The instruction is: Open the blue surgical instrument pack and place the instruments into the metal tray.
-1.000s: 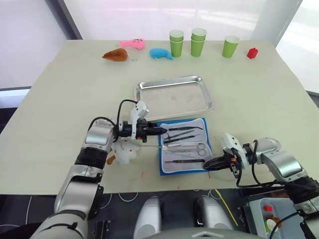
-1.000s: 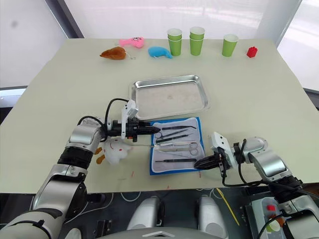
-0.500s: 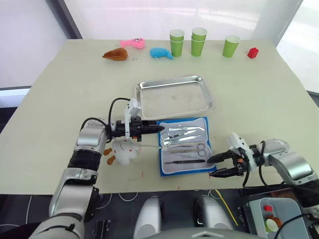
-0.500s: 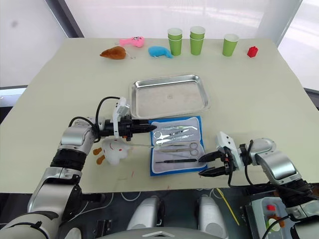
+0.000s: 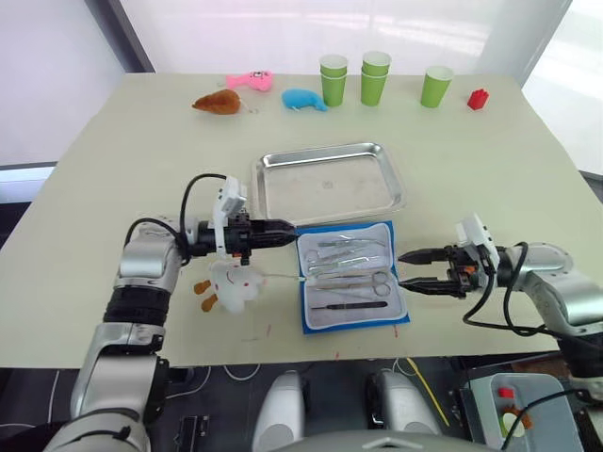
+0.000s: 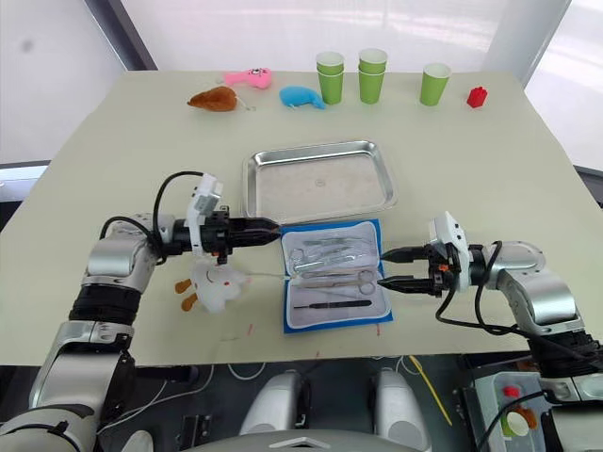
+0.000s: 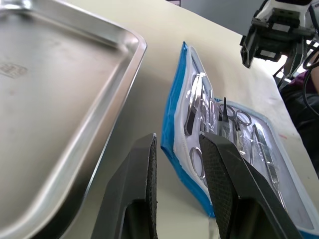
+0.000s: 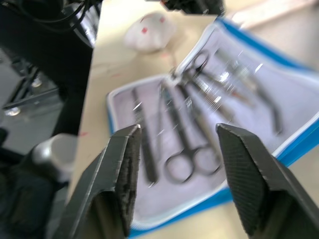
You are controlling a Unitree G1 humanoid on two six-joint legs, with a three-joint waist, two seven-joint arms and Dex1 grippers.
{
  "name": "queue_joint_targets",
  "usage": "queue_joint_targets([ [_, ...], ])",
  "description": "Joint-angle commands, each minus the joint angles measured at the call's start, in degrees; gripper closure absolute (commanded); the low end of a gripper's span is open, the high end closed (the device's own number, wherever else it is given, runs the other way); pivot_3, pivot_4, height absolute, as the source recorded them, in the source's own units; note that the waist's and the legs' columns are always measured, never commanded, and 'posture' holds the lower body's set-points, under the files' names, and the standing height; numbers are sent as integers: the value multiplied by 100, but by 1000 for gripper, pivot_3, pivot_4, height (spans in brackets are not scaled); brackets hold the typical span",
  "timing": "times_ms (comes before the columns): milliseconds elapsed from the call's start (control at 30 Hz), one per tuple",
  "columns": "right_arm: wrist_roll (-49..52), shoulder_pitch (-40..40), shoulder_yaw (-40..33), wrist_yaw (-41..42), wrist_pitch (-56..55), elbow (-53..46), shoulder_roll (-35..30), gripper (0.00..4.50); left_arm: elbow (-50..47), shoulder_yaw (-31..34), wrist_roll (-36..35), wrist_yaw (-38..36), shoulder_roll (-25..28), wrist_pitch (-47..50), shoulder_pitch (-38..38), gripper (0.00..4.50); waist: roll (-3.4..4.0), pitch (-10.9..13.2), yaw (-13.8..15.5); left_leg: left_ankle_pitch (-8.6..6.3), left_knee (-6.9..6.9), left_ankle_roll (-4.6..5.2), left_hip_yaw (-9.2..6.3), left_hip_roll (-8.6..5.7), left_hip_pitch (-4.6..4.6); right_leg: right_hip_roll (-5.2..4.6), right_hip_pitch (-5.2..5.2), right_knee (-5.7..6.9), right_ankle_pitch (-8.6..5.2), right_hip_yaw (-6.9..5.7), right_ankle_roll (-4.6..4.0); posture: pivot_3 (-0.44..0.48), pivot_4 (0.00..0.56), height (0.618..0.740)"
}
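Note:
The blue surgical instrument pack (image 5: 350,279) lies open on the table, white lining up, just in front of the metal tray (image 5: 330,184). Several instruments (image 5: 345,264) rest in its pockets, among them ring-handled scissors (image 8: 187,164). The tray holds nothing. My left gripper (image 5: 287,229) hovers low at the pack's far left corner, beside the tray's near rim. Its fingers (image 7: 147,164) stand a little apart, holding nothing. My right gripper (image 5: 403,269) points at the pack's right edge with its jaws partly open and nothing between them.
A white plush toy (image 5: 234,282) lies left of the pack, under my left forearm. Along the far edge stand green cups (image 5: 350,80), a red block (image 5: 478,99), and blue (image 5: 303,101), pink (image 5: 250,83) and brown (image 5: 219,104) toys.
My right gripper went from shut to partly open and moved from the pack's near right corner up along its right edge. My left gripper drew back to the left, off the pack.

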Motion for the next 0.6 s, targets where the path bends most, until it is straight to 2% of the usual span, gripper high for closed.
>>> queue_joint_targets([
  [33, -86, -127, -71, -19, -394, 60, 71, 114, -453, 323, -320, -133, 162, -174, 64, 3044, 2, 1, 3, 0, 0, 0, 0, 0, 0, 0, 0, 0, 0, 0, 0, 0, 150, 740],
  [67, -126, -151, -49, -1, -508, 116, 103, 114, -539, 357, -374, -159, 194, -191, 91, 3044, 2, 2, 7, 0, 0, 0, 0, 0, -1, -1, 0, -1, 0, 0, 0, 0, 150, 740],
  [200, -266, -269, 51, 169, -1041, 461, 260, 0, -1017, 475, -504, -420, 499, -365, 302, 2069, 3, 5, 1, 0, 0, 0, 1, 0, -1, -1, -1, -1, 0, 0, 0, 0, 150, 740],
  [367, -438, -552, 124, 379, -1636, 1026, 480, 0, -1499, 471, -557, -665, 803, -682, 618, 162, 20, 19, -4, 0, -1, 0, 3, 1, 0, -1, -1, -1, 0, 2, 0, 0, 150, 740],
  [467, -564, -727, 200, 484, -1918, 1383, 595, 0, -1582, 371, -384, -773, 948, -1052, 813, 45, 26, 22, -4, 0, -1, 0, 4, 1, 0, 0, -2, -1, 0, 2, 0, 0, 150, 740],
  [600, -767, -913, 317, 503, -2303, 1852, 808, 0, -1709, 414, -546, -794, 954, -1153, 939, 45, 34, 29, 4, 0, -1, 0, 5, 1, 1, 0, -2, -1, 0, 3, -1, 0, 150, 740],
])
